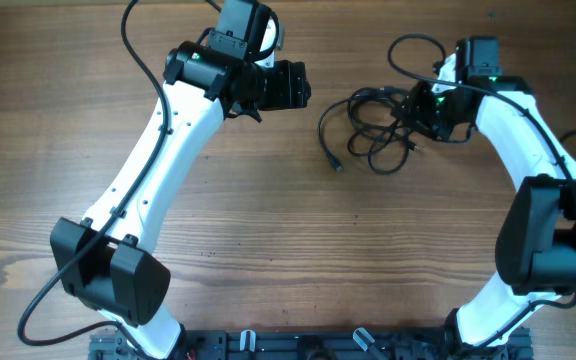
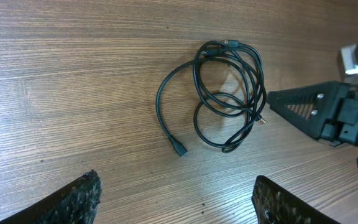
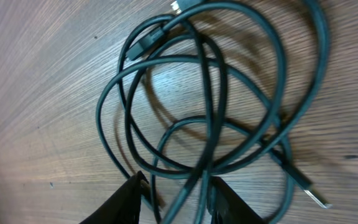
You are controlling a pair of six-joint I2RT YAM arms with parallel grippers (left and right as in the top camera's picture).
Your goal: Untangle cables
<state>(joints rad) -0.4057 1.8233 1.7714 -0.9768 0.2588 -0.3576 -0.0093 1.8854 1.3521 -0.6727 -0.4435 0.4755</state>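
The cables (image 1: 373, 125) are thin black cords lying in a tangle of overlapping loops on the wooden table, right of centre. One plug end (image 1: 335, 163) trails out at the lower left. They also show in the left wrist view (image 2: 225, 93) and fill the right wrist view (image 3: 210, 106). My right gripper (image 3: 176, 199) is low at the tangle's right edge. Its fingers are partly apart, with a few strands running between them. My left gripper (image 2: 176, 199) is wide open and empty, held above the table left of the tangle.
The right arm's own thicker black wire (image 1: 413, 50) loops behind the tangle at the back. The right gripper's body (image 2: 328, 112) sits at the right in the left wrist view. Bare wooden table (image 1: 268, 220) lies in front of the cables.
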